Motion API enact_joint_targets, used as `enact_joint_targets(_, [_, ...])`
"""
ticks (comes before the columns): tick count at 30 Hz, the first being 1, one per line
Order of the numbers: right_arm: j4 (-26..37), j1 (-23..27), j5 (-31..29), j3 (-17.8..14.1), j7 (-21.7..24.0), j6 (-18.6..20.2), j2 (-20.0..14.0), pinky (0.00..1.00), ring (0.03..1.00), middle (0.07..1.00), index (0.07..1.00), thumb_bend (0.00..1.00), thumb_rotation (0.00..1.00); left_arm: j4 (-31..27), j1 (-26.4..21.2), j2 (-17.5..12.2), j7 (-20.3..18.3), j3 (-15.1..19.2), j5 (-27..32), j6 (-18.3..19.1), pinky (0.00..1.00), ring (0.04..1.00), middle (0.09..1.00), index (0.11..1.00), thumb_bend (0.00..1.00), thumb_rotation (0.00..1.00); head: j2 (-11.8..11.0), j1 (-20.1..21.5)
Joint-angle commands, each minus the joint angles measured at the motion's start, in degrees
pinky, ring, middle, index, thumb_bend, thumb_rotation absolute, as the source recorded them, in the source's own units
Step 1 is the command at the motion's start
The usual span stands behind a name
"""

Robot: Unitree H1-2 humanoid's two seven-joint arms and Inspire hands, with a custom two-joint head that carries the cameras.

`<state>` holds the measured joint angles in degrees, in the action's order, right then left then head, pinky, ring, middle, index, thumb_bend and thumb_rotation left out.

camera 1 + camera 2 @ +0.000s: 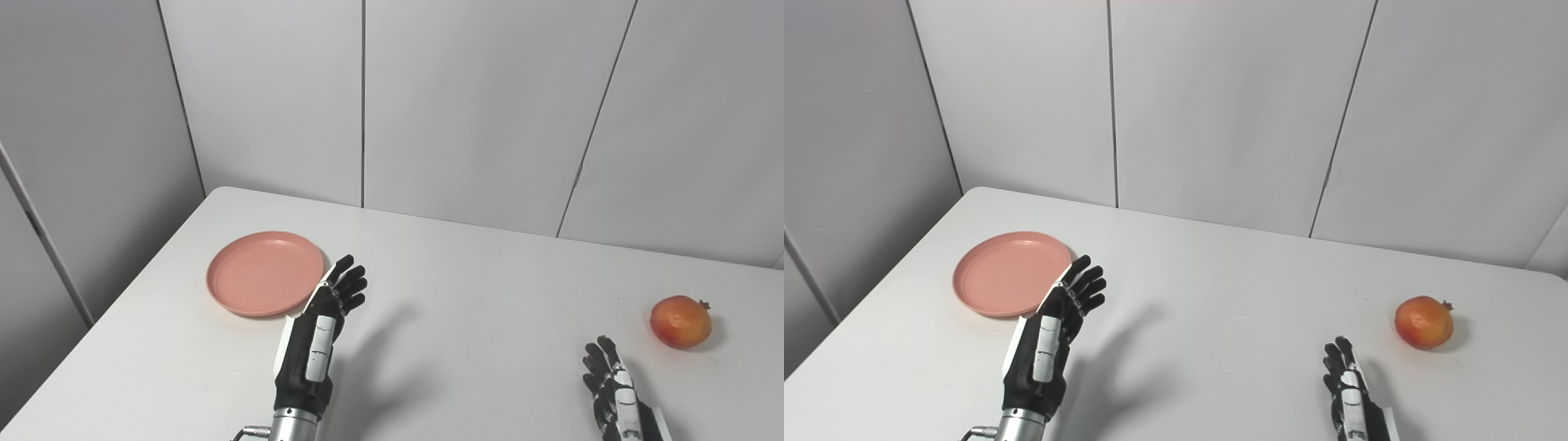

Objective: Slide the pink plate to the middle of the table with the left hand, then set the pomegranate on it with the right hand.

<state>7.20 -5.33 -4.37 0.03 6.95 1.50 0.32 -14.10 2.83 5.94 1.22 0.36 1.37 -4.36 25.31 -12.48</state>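
Note:
The pink plate (pixel 264 272) lies flat on the white table (pixel 465 288) at the left. My left hand (pixel 321 334) is raised just to the right of the plate's near right rim, fingers apart and holding nothing; I cannot tell whether it touches the rim. The pomegranate (pixel 680 321), orange-red with a small crown, sits at the right of the table. My right hand (pixel 615 392) is low at the bottom edge, to the near left of the pomegranate and apart from it, fingers apart and empty.
The table's left edge runs diagonally close to the plate. Grey wall panels (pixel 465 110) stand right behind the table's far edge. Bare table surface lies between the plate and the pomegranate.

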Motion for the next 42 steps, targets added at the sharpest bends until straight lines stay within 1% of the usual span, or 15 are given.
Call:
enact_joint_targets(1, [-1.97,-2.46,0.13,0.04,-0.07,-0.31,-0.97,1.00,0.967,0.944,0.959,0.70,1.00,-2.56,-3.93,-2.73,-0.85,0.95,1.58,0.77,0.83,0.838,0.839,0.822,0.92,0.95,0.02,0.05])
enact_joint_targets(3, [-2.03,-2.49,0.56,0.27,-0.13,-0.49,-1.08,1.00,0.967,0.944,0.959,0.69,1.00,-2.28,-6.28,-4.14,-0.64,2.56,1.86,0.51,0.80,0.814,0.824,0.815,0.92,0.95,0.02,0.16])
enact_joint_targets(5, [-2.19,-2.46,0.52,0.29,-0.19,-0.67,-0.91,1.00,0.967,0.944,0.960,0.69,1.00,-0.86,-8.38,-5.73,-0.37,4.16,2.82,-1.02,0.79,0.811,0.825,0.818,0.93,0.93,0.00,0.31])
enact_joint_targets(9, [-2.34,-2.44,0.31,0.28,-0.19,-0.86,-0.61,1.00,0.966,0.941,0.958,0.69,1.00,4.43,-12.13,-9.47,0.17,7.13,2.15,-5.54,0.78,0.800,0.824,0.821,0.98,0.92,-0.02,0.47])
enact_joint_targets(12, [-2.24,-2.56,0.62,0.47,-0.21,-0.80,-0.63,1.00,0.965,0.939,0.958,0.70,1.00,10.27,-15.03,-13.73,-0.68,9.09,2.52,-10.60,0.79,0.811,0.841,0.845,0.99,0.93,-0.01,0.50])
enact_joint_targets(14, [-2.21,-2.63,0.77,0.54,-0.33,-0.88,-0.53,1.00,0.961,0.937,0.958,0.69,1.00,12.41,-16.60,-15.91,-0.50,9.88,1.84,-12.13,0.79,0.811,0.843,0.849,1.00,0.93,-0.02,0.57])
enact_joint_targets(17, [-2.30,-2.73,0.76,0.55,-0.42,-1.38,-0.40,1.00,0.957,0.931,0.957,0.68,1.00,14.27,-18.97,-18.84,-0.26,11.01,0.84,-12.84,0.80,0.819,0.837,0.847,0.99,0.95,0.02,0.65])
enact_joint_targets(18, [-2.30,-2.75,0.79,0.56,-0.45,-1.46,-0.37,1.00,0.956,0.930,0.957,0.68,1.00,14.53,-19.37,-19.30,-0.23,11.15,0.88,-12.89,0.80,0.820,0.836,0.847,0.99,0.95,0.02,0.65])
enact_joint_targets(22, [-2.18,-2.84,0.80,0.58,-0.67,-1.46,-0.13,1.00,0.953,0.924,0.952,0.70,1.00,16.77,-22.41,-23.42,-0.68,12.42,1.67,-12.07,0.80,0.830,0.843,0.850,1.00,0.93,-0.02,0.79])
enact_joint_targets(25, [-2.30,-2.85,0.65,0.59,-0.64,-1.79,-0.15,1.00,0.952,0.923,0.953,0.70,1.00,19.85,-24.72,-26.95,-0.94,13.38,0.98,-12.58,0.81,0.835,0.848,0.860,1.00,0.94,-0.02,0.79])
enact_joint_targets(30, [-2.19,-2.91,0.90,0.70,-0.79,-1.71,-0.19,1.00,0.949,0.921,0.951,0.70,1.00,25.72,-27.81,-30.75,-0.48,14.84,0.58,-12.69,0.80,0.815,0.832,0.851,1.00,0.93,-0.02,0.79])
enact_joint_targets(32, [-2.21,-2.95,0.87,0.69,-0.72,-1.77,-0.22,1.00,0.949,0.920,0.949,0.70,1.00,28.28,-28.80,-31.82,-1.02,15.16,1.37,-13.21,0.81,0.820,0.837,0.855,1.00,0.93,0.02,0.98])
enact_joint_targets(36, [-2.01,-3.04,1.13,0.78,-0.72,-1.59,-0.30,1.00,0.948,0.920,0.951,0.70,1.00,35.79,-31.00,-33.84,-1.44,15.57,1.70,-15.02,0.81,0.818,0.837,0.867,1.00,0.92,0.08,0.97])
enact_joint_targets(40, [-1.80,-3.24,1.17,0.78,-0.83,-1.59,-0.22,1.00,0.946,0.916,0.949,0.69,1.00,40.92,-31.92,-34.51,-1.29,15.80,1.70,-16.10,0.80,0.820,0.841,0.863,0.99,0.94,0.43,1.33])
enact_joint_targets(42, [-1.72,-3.35,1.07,0.81,-0.79,-1.65,-0.24,1.00,0.946,0.916,0.950,0.69,1.00,43.19,-32.25,-34.70,-1.18,15.73,1.56,-16.78,0.79,0.813,0.841,0.868,0.95,0.95,0.43,1.33])
